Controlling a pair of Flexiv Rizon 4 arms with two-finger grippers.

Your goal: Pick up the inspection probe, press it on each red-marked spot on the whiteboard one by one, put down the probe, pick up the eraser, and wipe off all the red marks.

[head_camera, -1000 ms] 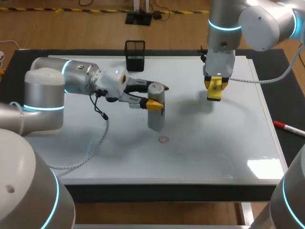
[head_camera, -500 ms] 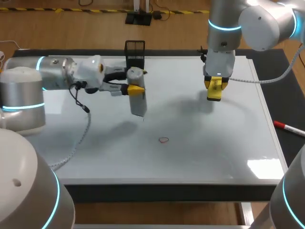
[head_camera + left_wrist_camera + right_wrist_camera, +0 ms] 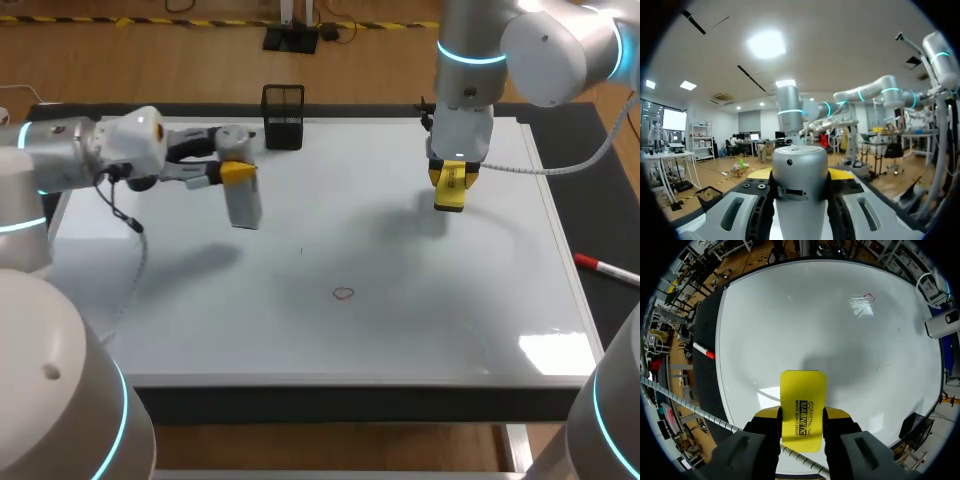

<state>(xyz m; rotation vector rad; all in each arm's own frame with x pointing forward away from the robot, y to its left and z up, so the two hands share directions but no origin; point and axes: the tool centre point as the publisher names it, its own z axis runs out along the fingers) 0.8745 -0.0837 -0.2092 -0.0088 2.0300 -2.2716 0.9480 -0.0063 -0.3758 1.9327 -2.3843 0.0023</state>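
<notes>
Probe (image 3: 244,203): silver-grey cylinder, roughly upright, held in the left gripper (image 3: 238,160) above the far-left part of the whiteboard (image 3: 470,300), clear of the surface; its shadow falls on the board below. From the left wrist its rounded top (image 3: 799,172) sits between the fingers. Eraser (image 3: 450,188): flat yellow block with black print, clamped in the right gripper (image 3: 450,178) over the board's far-right area, not touching. One small red ring mark (image 3: 344,293) remains near the board's middle, towards the near edge.

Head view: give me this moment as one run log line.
left gripper: shut on inspection probe, over whiteboard | right gripper: shut on eraser | red mark: one, unwiped
</notes>
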